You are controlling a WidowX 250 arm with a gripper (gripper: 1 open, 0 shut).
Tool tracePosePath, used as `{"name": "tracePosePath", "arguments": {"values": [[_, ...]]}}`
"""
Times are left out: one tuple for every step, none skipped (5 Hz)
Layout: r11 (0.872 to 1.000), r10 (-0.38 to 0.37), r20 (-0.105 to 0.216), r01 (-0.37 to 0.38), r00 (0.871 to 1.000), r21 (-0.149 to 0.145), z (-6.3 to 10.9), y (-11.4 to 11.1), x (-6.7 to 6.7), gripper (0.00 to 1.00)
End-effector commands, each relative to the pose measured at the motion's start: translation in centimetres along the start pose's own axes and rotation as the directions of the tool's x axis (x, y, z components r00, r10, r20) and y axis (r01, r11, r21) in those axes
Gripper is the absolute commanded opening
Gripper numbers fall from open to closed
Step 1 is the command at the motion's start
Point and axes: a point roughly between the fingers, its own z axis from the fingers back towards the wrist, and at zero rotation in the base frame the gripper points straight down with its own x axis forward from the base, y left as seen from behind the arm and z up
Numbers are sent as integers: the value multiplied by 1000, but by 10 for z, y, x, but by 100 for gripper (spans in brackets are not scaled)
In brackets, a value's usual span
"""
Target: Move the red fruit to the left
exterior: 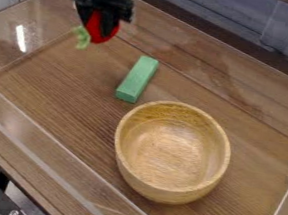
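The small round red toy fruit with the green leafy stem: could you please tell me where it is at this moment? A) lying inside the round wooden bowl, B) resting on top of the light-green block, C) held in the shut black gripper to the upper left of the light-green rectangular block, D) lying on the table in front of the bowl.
C: the small round red toy fruit sits clamped in the black gripper, up and left of the light-green rectangular block, while the round wooden bowl holds nothing.
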Motion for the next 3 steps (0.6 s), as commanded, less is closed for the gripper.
{"name": "tracePosePath", "arguments": {"values": [[999, 4, 25, -5, 1000, 36, -6, 13, 6, 0], [999, 10, 11, -11, 1000, 47, -18, 21, 6, 0], [999, 18, -4, -18, 1000, 51, -29, 28, 8, 0]]}}
